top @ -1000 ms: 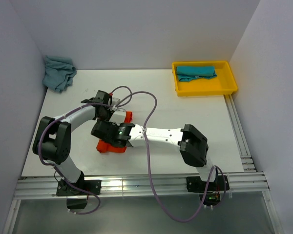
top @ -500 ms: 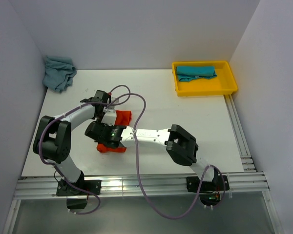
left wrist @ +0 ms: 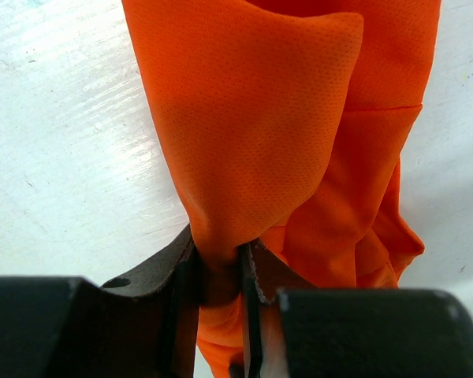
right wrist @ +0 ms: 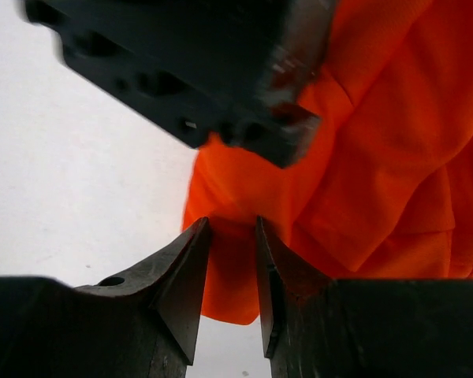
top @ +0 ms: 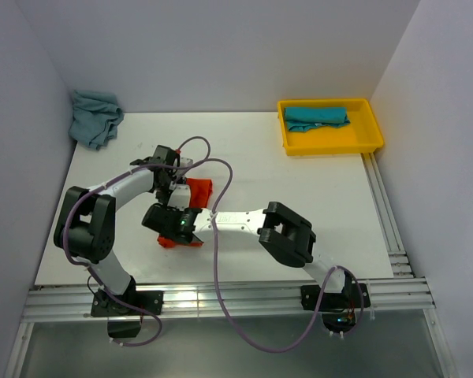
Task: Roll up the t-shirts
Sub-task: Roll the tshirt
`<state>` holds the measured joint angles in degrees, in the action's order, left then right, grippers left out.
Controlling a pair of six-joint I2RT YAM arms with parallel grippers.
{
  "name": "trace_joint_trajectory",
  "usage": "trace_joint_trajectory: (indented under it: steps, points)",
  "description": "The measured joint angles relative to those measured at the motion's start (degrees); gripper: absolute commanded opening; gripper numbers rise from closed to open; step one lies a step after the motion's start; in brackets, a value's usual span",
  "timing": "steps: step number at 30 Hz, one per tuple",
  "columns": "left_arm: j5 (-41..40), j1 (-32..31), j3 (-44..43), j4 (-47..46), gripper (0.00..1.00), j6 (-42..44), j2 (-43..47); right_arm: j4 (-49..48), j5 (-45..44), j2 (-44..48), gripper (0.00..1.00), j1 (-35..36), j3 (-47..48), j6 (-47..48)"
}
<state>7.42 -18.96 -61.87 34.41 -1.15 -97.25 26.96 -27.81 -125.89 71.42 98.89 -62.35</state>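
The orange-red t-shirt [top: 199, 189] lies bunched at the table's centre left, partly hidden under both wrists. My left gripper [top: 173, 183] is at its far end and is shut on a fold of the cloth [left wrist: 252, 134], which hangs from the jaws [left wrist: 218, 256]. My right gripper [top: 164, 233] is at the near end, its jaws [right wrist: 232, 228] closed on a pinch of the same shirt [right wrist: 378, 173]. The left gripper's body shows above it in the right wrist view. A teal t-shirt [top: 317, 116] lies rolled in a yellow tray. A grey-blue t-shirt [top: 94, 116] lies crumpled at the far left.
The yellow tray [top: 331, 147] stands at the back right. White walls close in the table on the left, back and right. Purple cables loop over the arms by the shirt. A metal rail runs along the near edge.
My right gripper has moved down and a little nearer with the shirt's near end. The visible orange bundle has shrunk. My left gripper has held its place.
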Motion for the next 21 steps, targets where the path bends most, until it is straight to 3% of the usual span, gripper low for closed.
trace_joint_trajectory:
  steps: [5, 12, 21]
  points:
    - [-0.2, -0.2, -0.1, 0.2, 0.28, 0.0, 0.0, -0.4, 0.1, 0.0, 0.38, 0.0, -2.0, -0.9]
    - [-0.2, -0.3, -0.1, 0.3, 0.55, 0.2, -0.1, -0.3, 0.3, -0.2, 0.40, 0.1, -2.0, -1.7]
    - [0.8, -0.3, -1.2, 2.0, 0.64, 1.8, -0.1, -3.7, 0.5, 0.3, 0.40, 0.1, -5.2, -3.1]
